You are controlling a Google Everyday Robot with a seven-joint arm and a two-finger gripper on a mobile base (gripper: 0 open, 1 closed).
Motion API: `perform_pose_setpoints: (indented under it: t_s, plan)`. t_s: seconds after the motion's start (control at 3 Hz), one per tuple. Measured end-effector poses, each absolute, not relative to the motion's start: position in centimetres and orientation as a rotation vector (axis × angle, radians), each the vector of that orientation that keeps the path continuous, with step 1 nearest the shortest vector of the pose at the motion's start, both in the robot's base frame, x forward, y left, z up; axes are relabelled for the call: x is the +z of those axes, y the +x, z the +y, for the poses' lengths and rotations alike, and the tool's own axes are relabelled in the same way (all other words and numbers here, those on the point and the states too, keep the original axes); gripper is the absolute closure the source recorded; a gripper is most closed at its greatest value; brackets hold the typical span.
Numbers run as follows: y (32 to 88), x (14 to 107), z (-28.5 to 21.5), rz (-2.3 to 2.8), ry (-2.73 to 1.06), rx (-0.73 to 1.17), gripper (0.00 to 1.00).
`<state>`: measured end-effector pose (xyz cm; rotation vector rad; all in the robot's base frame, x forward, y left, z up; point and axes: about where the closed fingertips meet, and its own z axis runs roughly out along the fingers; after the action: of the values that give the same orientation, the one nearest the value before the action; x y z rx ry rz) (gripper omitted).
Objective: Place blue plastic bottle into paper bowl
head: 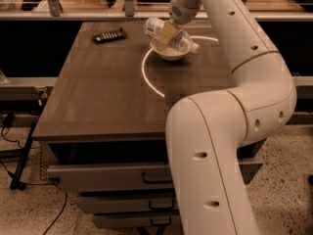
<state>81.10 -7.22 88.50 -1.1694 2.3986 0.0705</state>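
The hand, opening around the middle of the blue plastic bottle, is releasing it tilted just over the paper bowl on the tabletop. The bottle overhangs both rims and, once released, may tip the bowl or roll off.

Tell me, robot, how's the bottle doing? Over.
End effector above bowl, letting go of bottle. Bottle tilted across bowl, cap end lower. Remote lies apart, not in the way.

The pincer is releasing the blue plastic bottle over the round paper bowl, far back on the wooden counter; a flat black bar lies to their left.
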Motion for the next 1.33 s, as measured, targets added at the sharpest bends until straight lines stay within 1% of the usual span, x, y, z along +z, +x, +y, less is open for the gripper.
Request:
perform_pose_setpoints:
  t_s: [0.33, 0.67, 1.33]
  plan:
    - [81.19, 88.54, -7.58, 2.403, -1.161, 0.066, 0.19]
    - [81.22, 88.68, -7.79, 2.404, -1.156, 0.06, 0.0]
    - [81.15, 89.29, -7.57, 2.392, -1.161, 0.06, 0.0]
